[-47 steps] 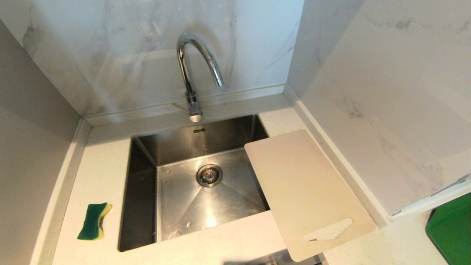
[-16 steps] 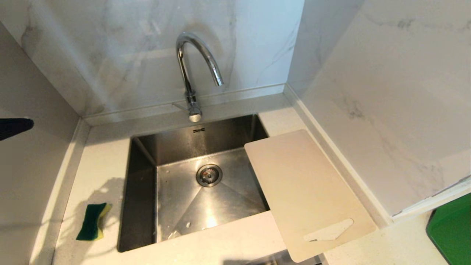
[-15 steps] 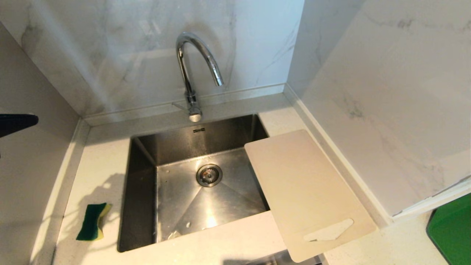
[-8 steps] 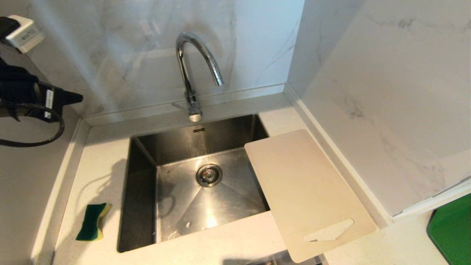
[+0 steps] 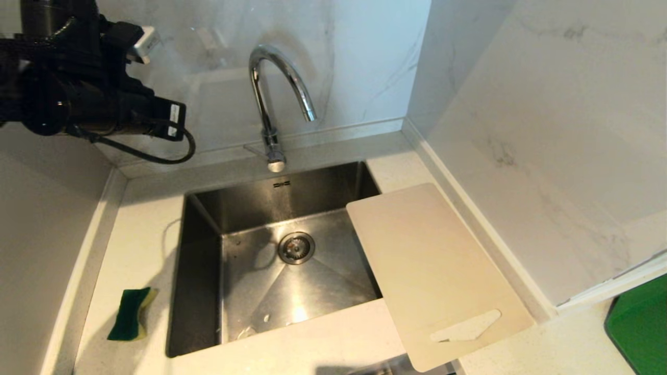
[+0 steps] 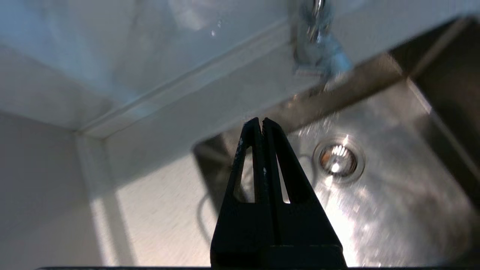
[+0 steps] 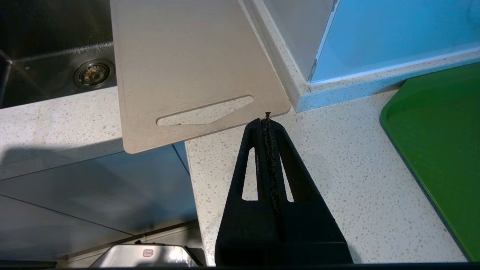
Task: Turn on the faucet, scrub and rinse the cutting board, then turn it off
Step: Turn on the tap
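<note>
Left gripper (image 6: 261,120) raised near the faucet (image 5: 275,99), jaws pressed together on nothing.

The left gripper is held in the air at the sink's (image 5: 203,208) back left corner, jaws pressed together and empty; the faucet base is seen ahead of the jaw tips and to one side, and the drain (image 6: 338,160) lies beyond them. The right gripper (image 7: 267,120) is held over the counter (image 7: 322,176), its jaws likewise pressed together and empty, with the board (image 7: 187,63) just ahead of the tips, handle slot nearest. The board is laid across the sink's right rim, partly over the basin. A sponge (image 5: 130,314) is set on the counter left of the sink.
</note>
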